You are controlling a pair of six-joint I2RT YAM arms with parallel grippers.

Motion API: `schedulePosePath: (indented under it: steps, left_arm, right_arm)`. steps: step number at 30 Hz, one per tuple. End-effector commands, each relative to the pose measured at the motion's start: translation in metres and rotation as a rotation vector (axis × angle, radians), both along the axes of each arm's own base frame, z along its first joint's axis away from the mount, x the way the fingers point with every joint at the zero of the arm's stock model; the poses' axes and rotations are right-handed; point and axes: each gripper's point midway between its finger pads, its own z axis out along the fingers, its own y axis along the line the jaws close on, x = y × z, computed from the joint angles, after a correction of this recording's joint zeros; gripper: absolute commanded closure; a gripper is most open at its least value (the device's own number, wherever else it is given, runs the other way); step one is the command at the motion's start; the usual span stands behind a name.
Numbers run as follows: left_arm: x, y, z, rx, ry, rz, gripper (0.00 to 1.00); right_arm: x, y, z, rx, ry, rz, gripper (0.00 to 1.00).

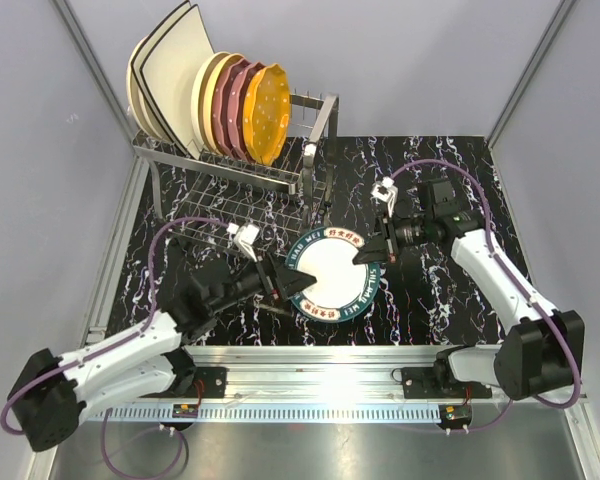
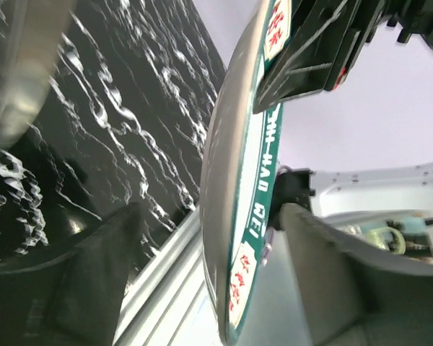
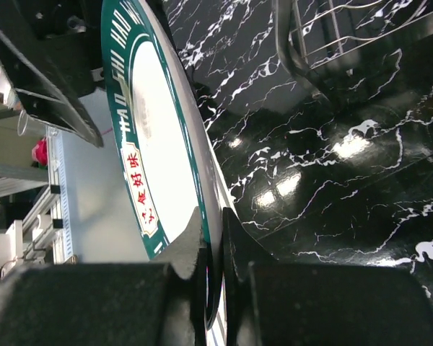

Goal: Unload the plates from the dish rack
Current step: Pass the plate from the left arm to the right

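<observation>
Right claw (image 3: 212, 223) pinches the glossy round green-rimmed plate (image 1: 332, 272); left claw (image 1: 283, 287) spread astride it.

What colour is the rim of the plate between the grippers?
The plate rim is dark green with white lettering and red-on-cream panels; top external view best.

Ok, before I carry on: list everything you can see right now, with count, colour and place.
dish rack: one, silver wire, far left of the table.
square plates: two or three (they overlap), cream with dark edge, standing at the rack's left end.
round plates: about four, cream-yellow, maroon and orange, standing right of the square ones, orange rightmost.
green-rimmed plate: one, white with dark green lettered rim, between the two grippers in front of the rack.
table: one, black with white marbling, under everything.
left gripper: one, black, open around the plate's left edge.
right gripper: one, black, shut on the plate's right edge.
</observation>
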Motion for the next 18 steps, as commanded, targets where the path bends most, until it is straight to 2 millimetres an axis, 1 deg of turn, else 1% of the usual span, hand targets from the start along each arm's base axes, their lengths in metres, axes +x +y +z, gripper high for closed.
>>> schedulePosePath:
  steps: [1,3,4,5,6,7,8,9,10,12,13,15,16,17,18]
  left_arm:
    - [0.017,0.019,0.038,0.004,-0.19,0.123,0.08]
    - [0.016,0.035,0.049,0.062,-0.247,0.162,0.04]
    - [0.017,0.041,0.052,0.093,-0.275,0.181,0.04]
    - [0.018,0.054,0.057,0.156,-0.327,0.21,0.01]
    - [0.018,0.06,0.06,0.186,-0.352,0.222,0.01]
    - [0.019,0.068,0.061,0.222,-0.373,0.245,0.01]
    - [0.02,0.081,0.063,0.288,-0.413,0.27,0.01]
    - [0.021,0.087,0.064,0.316,-0.431,0.283,0.01]
    - [0.023,0.095,0.069,0.357,-0.468,0.307,0.01]
    - [0.022,0.107,0.065,0.421,-0.479,0.323,0.01]
    - [0.024,0.114,0.063,0.451,-0.484,0.344,0.01]
    - [0.024,0.123,0.061,0.499,-0.5,0.359,0.01]
    - [0.025,0.128,0.06,0.515,-0.501,0.376,0.01]
    - [0.023,0.132,0.058,0.529,-0.505,0.378,0.01]
    - [0.023,0.134,0.058,0.535,-0.506,0.384,0.01]
  right_arm:
    - [0.017,-0.019,0.032,0.044,-0.092,-0.095,1.0]
    - [0.031,-0.039,0.031,0.031,-0.065,-0.203,1.0]
    - [0.046,-0.059,0.026,-0.002,-0.058,-0.301,1.0]
    - [0.049,-0.068,0.023,-0.027,-0.044,-0.34,1.0]
    - [0.057,-0.083,0.02,-0.047,-0.045,-0.395,1.0]
    - [0.061,-0.092,0.016,-0.069,-0.045,-0.433,1.0]
    - [0.067,-0.107,0.012,-0.087,-0.037,-0.491,1.0]
    - [0.071,-0.115,0.009,-0.104,-0.029,-0.526,1.0]
    - [0.078,-0.128,0.002,-0.144,-0.025,-0.586,1.0]
    - [0.091,-0.147,-0.004,-0.162,-0.014,-0.685,1.0]
    - [0.102,-0.162,-0.014,-0.22,-0.004,-0.769,1.0]
    - [0.122,-0.176,-0.016,-0.231,0.003,-0.878,1.0]
    - [0.134,-0.186,-0.026,-0.263,0.025,-0.939,1.0]
    - [0.148,-0.192,-0.02,-0.245,0.021,-0.994,1.0]
    - [0.159,-0.195,-0.031,-0.25,0.055,-1.013,1.0]
